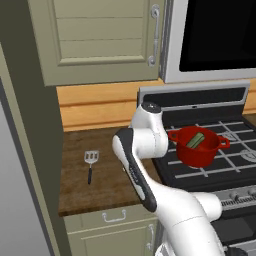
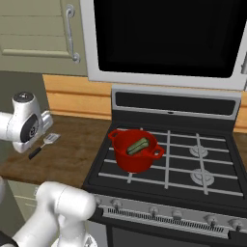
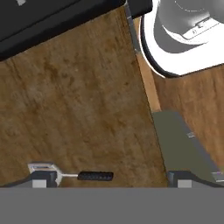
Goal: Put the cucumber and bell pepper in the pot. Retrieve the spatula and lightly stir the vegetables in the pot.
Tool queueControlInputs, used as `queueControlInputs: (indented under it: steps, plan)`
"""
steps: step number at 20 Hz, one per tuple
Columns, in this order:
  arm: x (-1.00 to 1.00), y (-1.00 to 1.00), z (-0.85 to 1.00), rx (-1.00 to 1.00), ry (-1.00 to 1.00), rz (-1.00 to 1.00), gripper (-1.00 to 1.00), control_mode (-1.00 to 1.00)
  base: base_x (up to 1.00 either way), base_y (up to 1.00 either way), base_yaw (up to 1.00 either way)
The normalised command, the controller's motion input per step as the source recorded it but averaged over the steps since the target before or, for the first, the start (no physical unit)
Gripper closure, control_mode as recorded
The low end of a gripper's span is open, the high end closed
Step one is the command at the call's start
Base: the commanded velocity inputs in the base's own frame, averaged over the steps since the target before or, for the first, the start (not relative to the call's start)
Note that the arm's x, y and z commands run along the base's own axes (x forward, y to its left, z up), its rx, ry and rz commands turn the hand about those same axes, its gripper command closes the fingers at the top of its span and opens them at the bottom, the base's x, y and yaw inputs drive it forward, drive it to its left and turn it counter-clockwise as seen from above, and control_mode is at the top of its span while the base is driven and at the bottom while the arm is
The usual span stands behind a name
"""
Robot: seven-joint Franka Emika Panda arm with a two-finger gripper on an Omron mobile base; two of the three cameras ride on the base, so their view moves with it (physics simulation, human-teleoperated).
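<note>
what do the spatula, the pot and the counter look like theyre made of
Spatula: head looks like brushed metal, silver-grey and slotted; handle is matte black, perhaps plastic or rubber.
Pot: glossy red, likely enamelled metal, going by its smooth, even sheen.
Counter: wood, with brown grain streaks and a dull finish.

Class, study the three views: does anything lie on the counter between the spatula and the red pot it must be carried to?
Nothing visible does. The spatula lies alone on the wooden counter, and only bare wood and stove grate separate it from the pot. The robot's arm rises over that stretch.
</note>
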Motion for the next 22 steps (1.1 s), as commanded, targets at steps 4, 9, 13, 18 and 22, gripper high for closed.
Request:
queueControlInputs:
  steps: [4, 9, 13, 18, 22]
  plan:
    - [0.0, 0.01, 0.58, -0.29, 0.03, 0.58, -1.0, -1.0, 0.0, 0.0, 0.0]
    - [0.0, 0.0, 0.25, -0.35, 0.01, 0.68, -1.0, -1.0, 0.0, 0.0, 0.0]
    - [0.03, 0.0, 0.07, -0.39, 0.0, 0.77, -1.0, -1.0, 0.0, 0.0, 0.0]
    - [0.07, 0.0, 0.0, -0.36, 0.0, 0.82, -1.0, -1.0, 0.0, 0.0, 0.0]
    - [0.02, -0.03, 0.0, -0.32, 0.0, 0.86, -1.0, -1.0, 0.0, 0.0, 0.0]
